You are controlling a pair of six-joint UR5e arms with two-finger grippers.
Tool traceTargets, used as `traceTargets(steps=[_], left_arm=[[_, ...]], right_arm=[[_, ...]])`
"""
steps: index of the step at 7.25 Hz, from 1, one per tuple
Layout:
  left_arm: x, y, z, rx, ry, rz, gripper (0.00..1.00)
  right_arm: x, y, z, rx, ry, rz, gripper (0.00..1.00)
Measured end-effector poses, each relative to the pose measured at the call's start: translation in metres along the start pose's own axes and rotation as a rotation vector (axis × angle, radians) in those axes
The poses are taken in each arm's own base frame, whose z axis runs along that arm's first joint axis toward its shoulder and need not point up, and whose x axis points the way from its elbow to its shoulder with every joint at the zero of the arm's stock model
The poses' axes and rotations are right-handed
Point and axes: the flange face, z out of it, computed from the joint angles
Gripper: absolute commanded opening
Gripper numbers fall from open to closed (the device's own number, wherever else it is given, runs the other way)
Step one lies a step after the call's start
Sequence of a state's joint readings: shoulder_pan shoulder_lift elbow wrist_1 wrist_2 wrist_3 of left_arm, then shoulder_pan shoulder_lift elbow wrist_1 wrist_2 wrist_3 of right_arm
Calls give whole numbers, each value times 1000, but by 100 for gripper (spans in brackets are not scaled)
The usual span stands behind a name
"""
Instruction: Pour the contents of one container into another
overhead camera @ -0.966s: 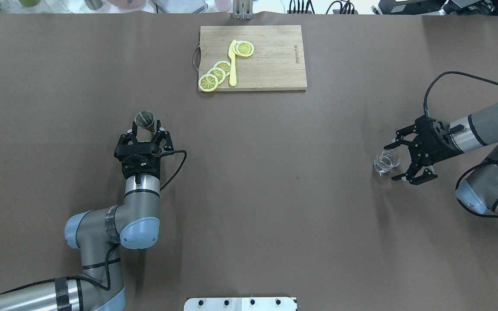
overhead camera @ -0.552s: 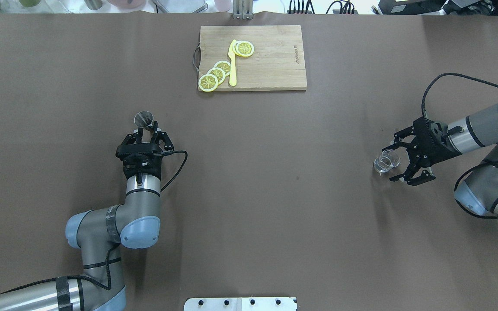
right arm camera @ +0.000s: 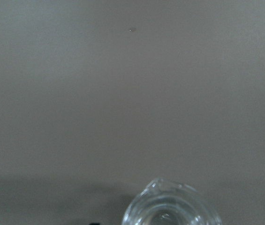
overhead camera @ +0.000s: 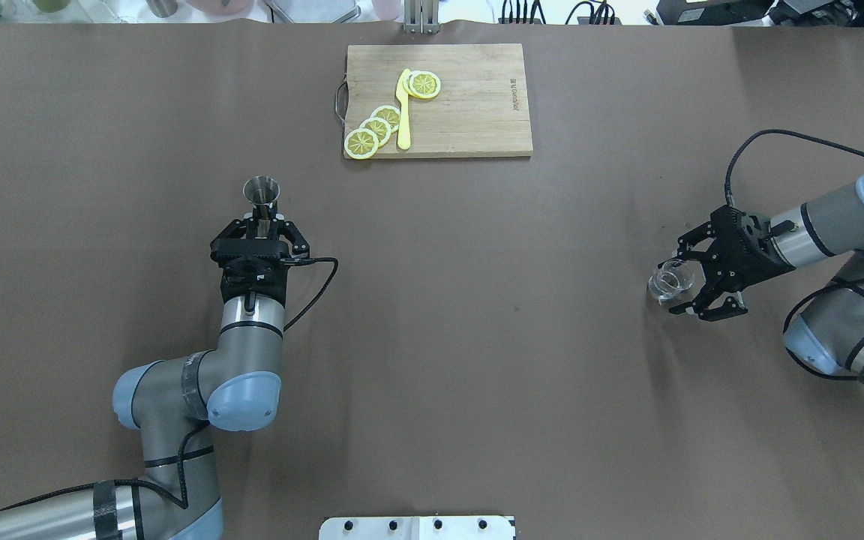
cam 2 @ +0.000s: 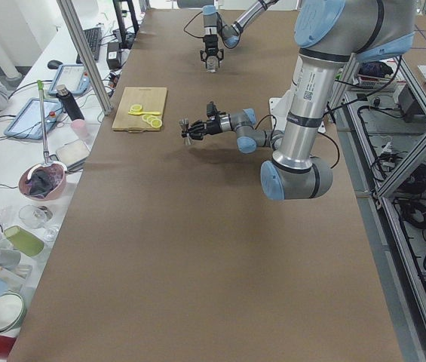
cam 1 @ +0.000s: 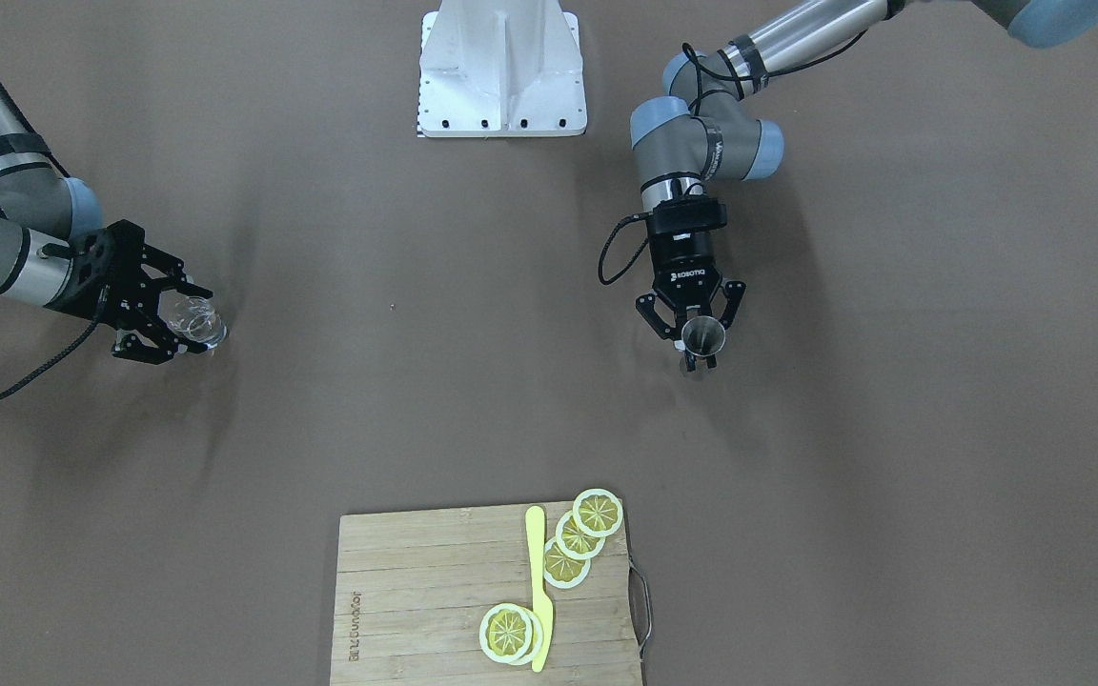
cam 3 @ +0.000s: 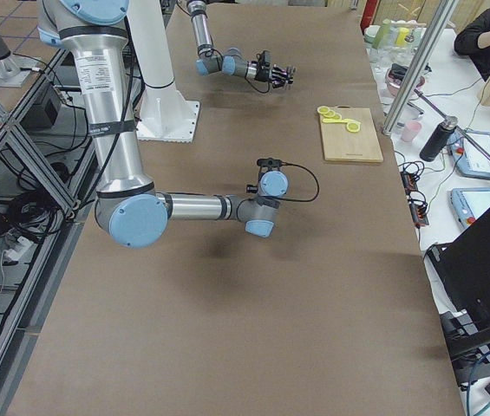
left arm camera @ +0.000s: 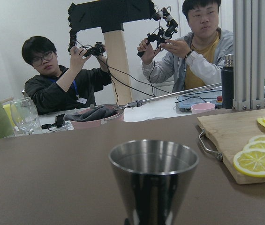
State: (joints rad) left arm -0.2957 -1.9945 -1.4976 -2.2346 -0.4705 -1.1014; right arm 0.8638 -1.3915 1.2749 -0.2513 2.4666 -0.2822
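Note:
A small steel jigger cup (overhead camera: pixel 261 190) stands upright at the left of the table, and my left gripper (overhead camera: pixel 260 218) is shut on its lower part. The left wrist view shows the jigger's rim (left arm camera: pixel 153 161) close up, with the fingers out of frame. The front-facing view has the same jigger (cam 1: pixel 703 335) at the tip of the left gripper (cam 1: pixel 696 358). At the right a clear glass beaker (overhead camera: pixel 668 281) sits on the table. My right gripper (overhead camera: pixel 681 283) is open, its jaws on either side of the beaker. The beaker's spouted rim (right arm camera: pixel 170 206) fills the bottom of the right wrist view.
A wooden cutting board (overhead camera: pixel 477 105) lies at the far middle with lemon slices (overhead camera: pixel 374 129) and a yellow knife (overhead camera: pixel 403 112) on it. The robot's white base plate (overhead camera: pixel 417 527) is at the near edge. Brown table cover lies between the two arms.
The left gripper has shut on the jigger and carried it slightly up and to the right in the overhead view. The right gripper has slid closer around the beaker, still open.

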Motion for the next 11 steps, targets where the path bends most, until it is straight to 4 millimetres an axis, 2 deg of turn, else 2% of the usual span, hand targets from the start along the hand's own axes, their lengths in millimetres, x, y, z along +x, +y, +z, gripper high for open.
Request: traceTargets(steps=[1, 2, 3, 4, 5, 8, 10, 11], left_arm=[[3, -24, -9, 13, 19, 79, 0], [4, -52, -19, 30, 37, 129, 0], [5, -75, -28, 46, 53, 133, 0], [7, -87, -34, 58, 69, 115, 0], [13, -94, -38, 54, 96, 94, 0], [36, -108, -48, -22, 220, 55, 0], [56, -124, -54, -40, 285, 104, 0], [60, -126, -55, -37, 294, 143, 0]], right_arm=[[0, 0, 0, 0, 0, 0, 54], [1, 0, 0, 0, 0, 1, 38], [1, -2, 0, 2, -1, 1, 24], [3, -6, -2, 8, 3, -4, 8], [7, -9, -8, 13, 13, -6, 0], [24, -13, -43, 32, 62, -10, 0], [35, -19, -70, 51, 83, -14, 0], [37, -26, -83, 63, 98, -26, 0]])
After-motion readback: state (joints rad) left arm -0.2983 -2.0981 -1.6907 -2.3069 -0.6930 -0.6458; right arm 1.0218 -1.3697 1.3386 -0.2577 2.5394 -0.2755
